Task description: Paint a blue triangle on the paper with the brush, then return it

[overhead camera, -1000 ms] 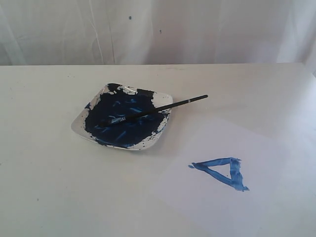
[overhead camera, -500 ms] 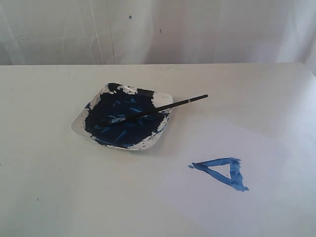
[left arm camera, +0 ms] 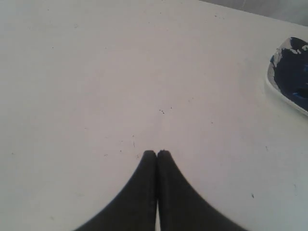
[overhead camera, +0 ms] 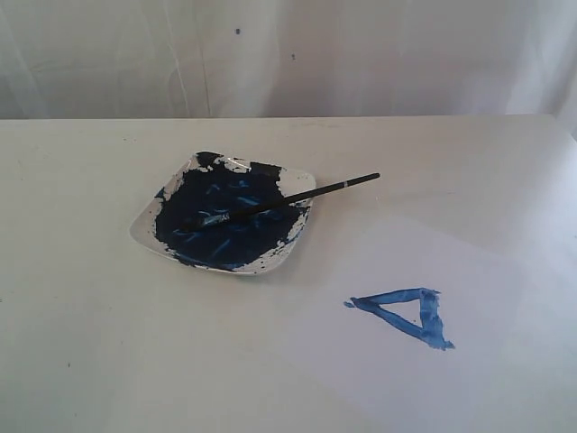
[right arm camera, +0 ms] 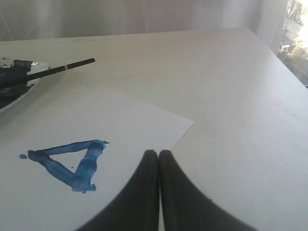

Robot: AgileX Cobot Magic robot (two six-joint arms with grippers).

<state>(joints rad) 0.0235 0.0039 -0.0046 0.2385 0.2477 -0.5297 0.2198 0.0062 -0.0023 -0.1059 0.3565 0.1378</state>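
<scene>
**Brush (overhead camera: pixel 279 202) lying on dish (overhead camera: pixel 141 231), triangle (overhead camera: pixel 429 316) painted**

Its bristles are sitting in the paint, and its handle is jutting past the rim toward the paper (overhead camera: pixel 505 289), where the triangle is showing complete. It is looking light, thin and stiff, likely to roll; the bare handle beyond the rim is offering the cleanest hold. The left gripper (left arm camera: pixel 157 154) and right gripper (right arm camera: pixel 158 153) are hanging with jaws pressed together, holding nothing.
</scene>
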